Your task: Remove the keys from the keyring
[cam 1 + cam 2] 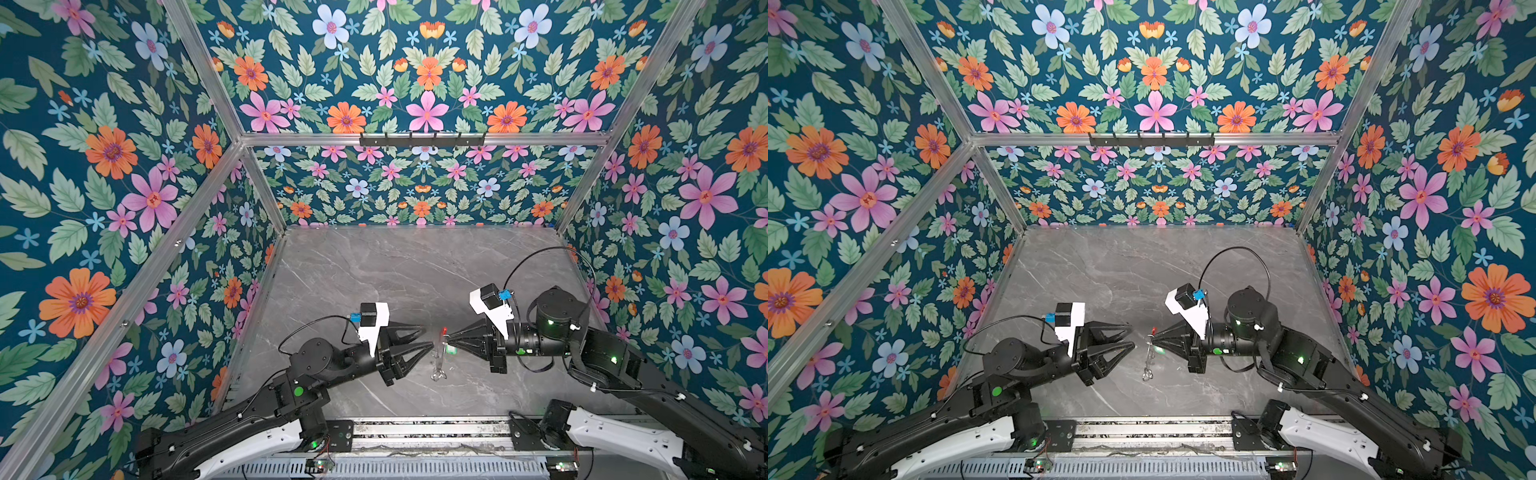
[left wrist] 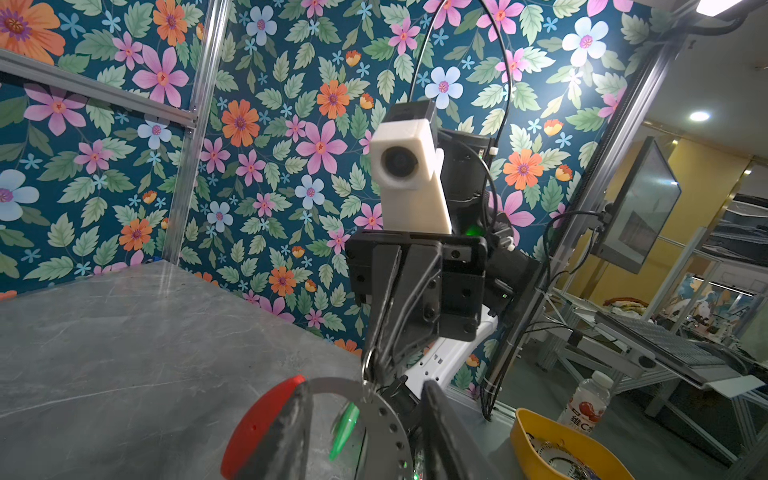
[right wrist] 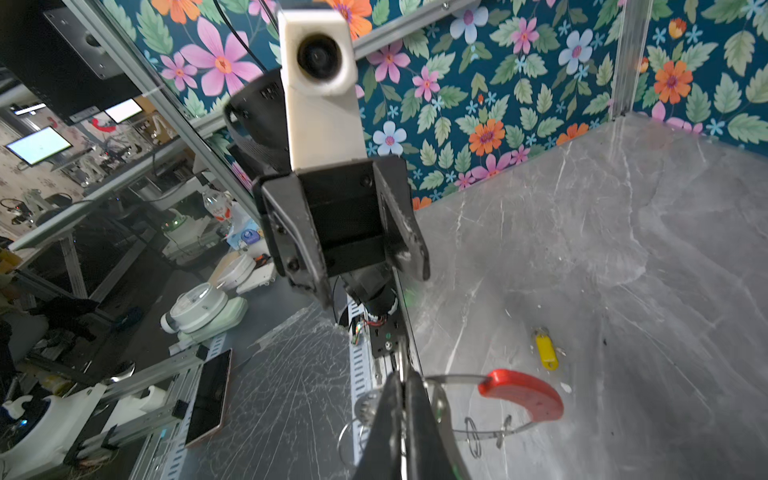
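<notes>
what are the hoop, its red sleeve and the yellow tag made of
The hoop looks like thin grey metal wire, with bright glints along it. The red sleeve is probably moulded plastic: even colour, soft sheen, rounded edges. The yellow tag is likely smooth plastic too, uniform in colour, with a small shiny metal split ring at one end.

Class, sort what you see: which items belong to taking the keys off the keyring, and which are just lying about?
Belongs to the job: keyring, yellow key, green key, left hand, right hand.
Just lying about: yellow bowl, water bottle, phone.
</notes>
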Robot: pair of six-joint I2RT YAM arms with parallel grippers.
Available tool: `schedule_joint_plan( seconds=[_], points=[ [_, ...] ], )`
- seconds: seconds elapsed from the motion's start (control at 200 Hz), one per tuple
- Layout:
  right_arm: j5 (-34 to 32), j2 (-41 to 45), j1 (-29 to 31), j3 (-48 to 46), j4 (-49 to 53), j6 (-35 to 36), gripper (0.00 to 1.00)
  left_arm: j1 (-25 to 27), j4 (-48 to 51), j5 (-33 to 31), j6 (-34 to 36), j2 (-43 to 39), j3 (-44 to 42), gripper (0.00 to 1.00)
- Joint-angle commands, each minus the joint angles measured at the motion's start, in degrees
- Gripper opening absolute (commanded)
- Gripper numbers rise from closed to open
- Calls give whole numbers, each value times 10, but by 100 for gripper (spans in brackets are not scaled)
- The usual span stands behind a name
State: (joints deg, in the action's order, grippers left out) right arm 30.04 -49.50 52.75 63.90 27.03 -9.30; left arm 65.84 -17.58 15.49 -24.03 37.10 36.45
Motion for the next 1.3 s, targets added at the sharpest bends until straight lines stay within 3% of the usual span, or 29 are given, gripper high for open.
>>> schedule_joint_plan(
  seconds=[0.0, 0.165, 0.47, 0.97, 1.3],
  points=[
    [12, -14, -5, 33, 117, 48, 0, 0, 99, 40, -4, 23, 32, 45],
    [23, -41, -5, 82, 177, 77, 0, 0, 170, 77, 1, 69, 82, 42],
    [48, -66, -5, 104, 208, 98, 0, 0, 204, 116, 5, 101, 126, 39],
    [53, -73, -5, 109, 217, 106, 0, 1, 220, 160, 13, 142, 159, 15],
    [47, -70, -5, 112, 216, 109, 0, 0, 235, 162, 15, 144, 162, 17]
  ],
)
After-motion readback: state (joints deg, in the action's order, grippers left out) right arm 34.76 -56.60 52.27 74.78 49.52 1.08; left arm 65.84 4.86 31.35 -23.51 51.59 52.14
